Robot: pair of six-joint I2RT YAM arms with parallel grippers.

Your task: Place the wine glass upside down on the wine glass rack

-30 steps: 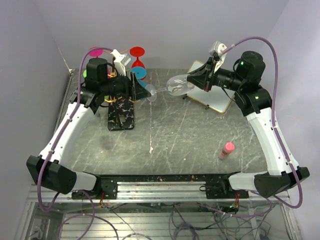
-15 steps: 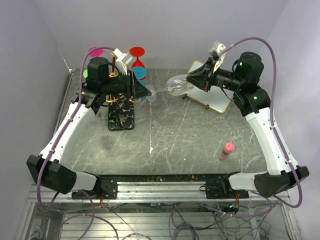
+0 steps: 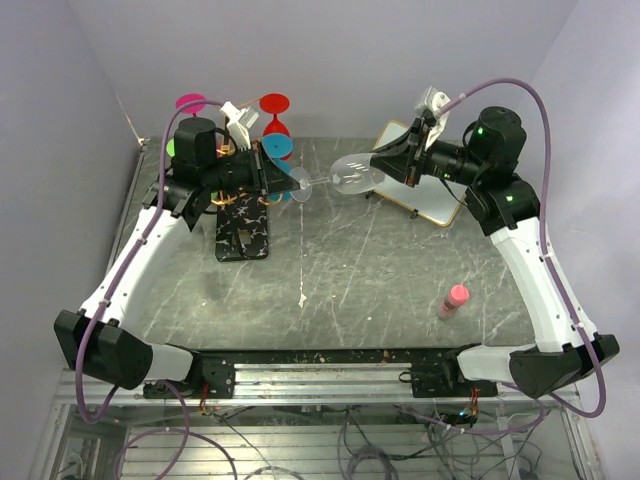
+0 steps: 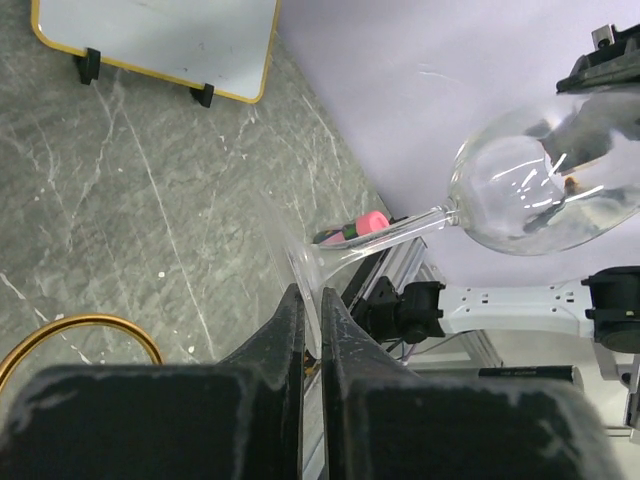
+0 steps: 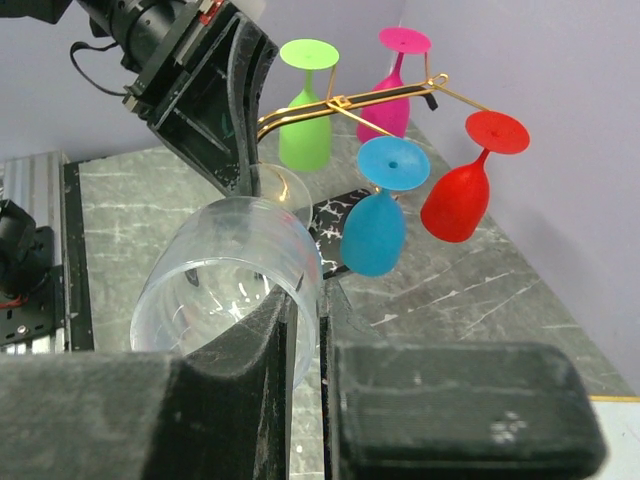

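Looking down from above, we are seeing the wine glass [image 3: 350, 177] lying on its side in the air over the far half of the desk, strung between both arms. The left gripper [image 3: 290, 183] is pinching its foot and the right gripper [image 3: 385, 165] is pinching the bowl's rim. The wrist views are confirming both grips: the left fingers [image 4: 285, 340] are pressed onto the thin foot, the right fingers [image 5: 265, 335] onto the glass wall.

The wine glass rack [image 3: 243, 235] is standing toward the far left corner, just beside the glass's foot. Only the right wrist view is showing its gold arms clearly, carrying green [image 5: 305, 120], pink [image 5: 395, 90], blue [image 5: 380, 210] and red [image 5: 465, 190] glasses upside down. From above, the left arm is hiding most of the stand.

A whiteboard [image 3: 430, 195] is leaning near the far right corner, and a pink object [image 3: 453, 299] is standing near the right edge – too small to identify. The base's white marks are not reading as letters.
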